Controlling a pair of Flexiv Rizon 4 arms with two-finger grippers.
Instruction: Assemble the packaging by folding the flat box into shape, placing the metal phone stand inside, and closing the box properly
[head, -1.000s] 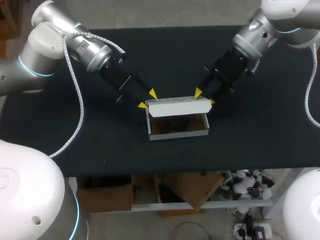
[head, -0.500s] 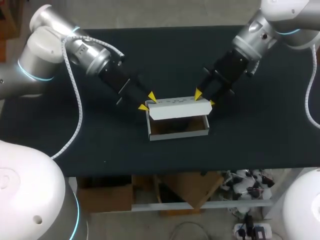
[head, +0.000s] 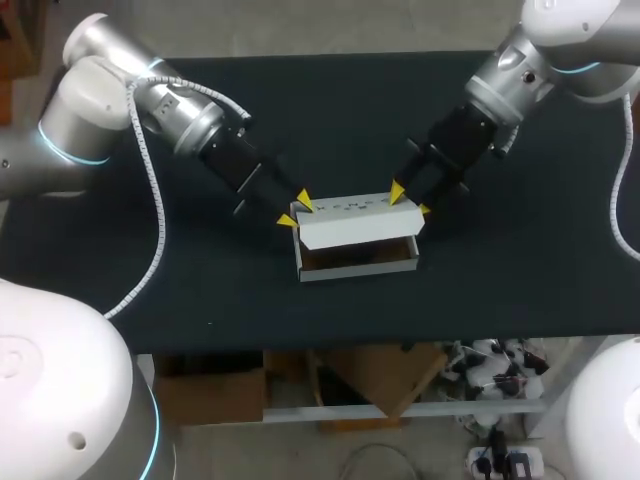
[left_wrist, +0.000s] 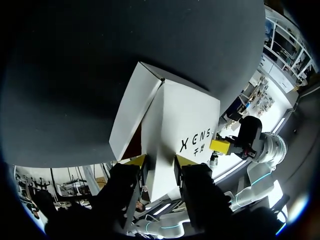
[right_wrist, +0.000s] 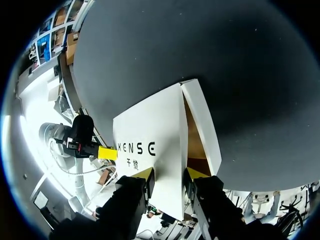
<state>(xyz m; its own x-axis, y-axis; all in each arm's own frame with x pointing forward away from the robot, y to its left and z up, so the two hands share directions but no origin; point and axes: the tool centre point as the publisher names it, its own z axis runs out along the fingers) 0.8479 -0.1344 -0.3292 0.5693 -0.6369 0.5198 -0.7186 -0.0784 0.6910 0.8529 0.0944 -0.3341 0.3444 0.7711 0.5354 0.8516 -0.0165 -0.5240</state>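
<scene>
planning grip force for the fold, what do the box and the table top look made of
The box looks like thin paperboard: smooth matte white outside, raw brown inside, with crisp fold lines at its lid. The table top looks like a dark matte cloth or mat, showing no glare; which of the two I cannot tell.
</scene>
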